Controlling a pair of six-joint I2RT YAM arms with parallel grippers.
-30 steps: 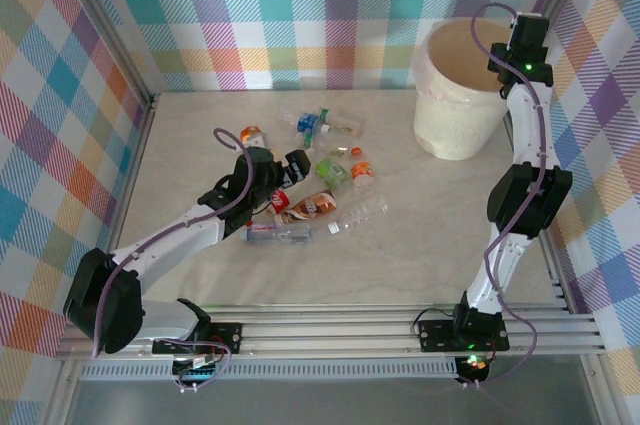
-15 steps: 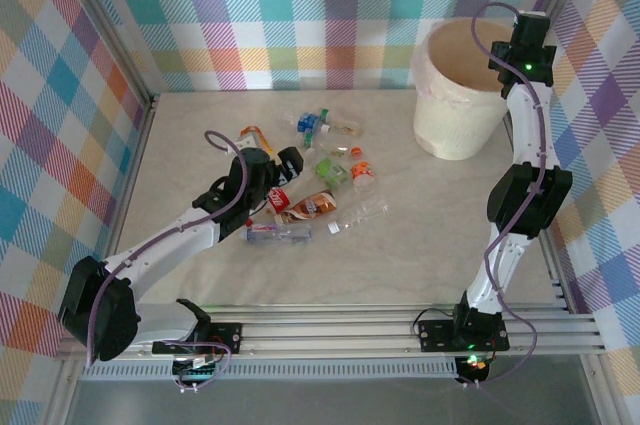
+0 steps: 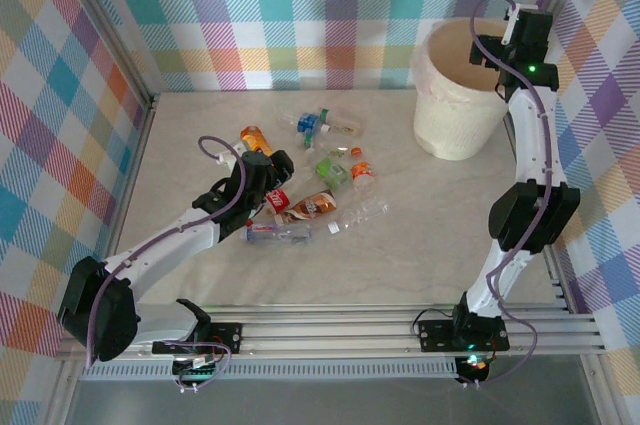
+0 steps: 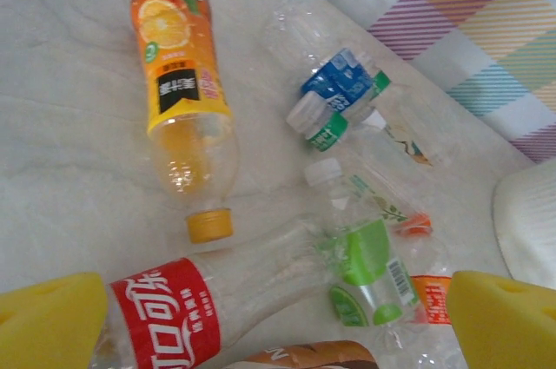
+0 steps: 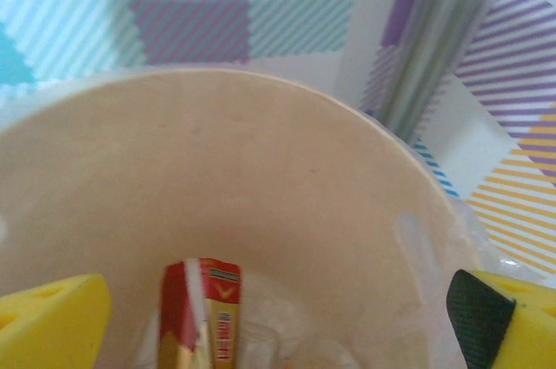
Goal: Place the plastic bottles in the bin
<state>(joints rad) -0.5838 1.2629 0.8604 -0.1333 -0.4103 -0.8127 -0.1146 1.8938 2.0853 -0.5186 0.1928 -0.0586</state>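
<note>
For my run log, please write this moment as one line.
left gripper: open over Coca-Cola bottle | right gripper: open above bin | bin: red-label bottle inside

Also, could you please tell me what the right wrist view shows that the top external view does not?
Right wrist: the bin's inside wall, with a red-labelled bottle inside it, below the open right tool. Top external: the loose bottles on the table and the left tool over them. Both: the bin with the right tool over it.
</note>
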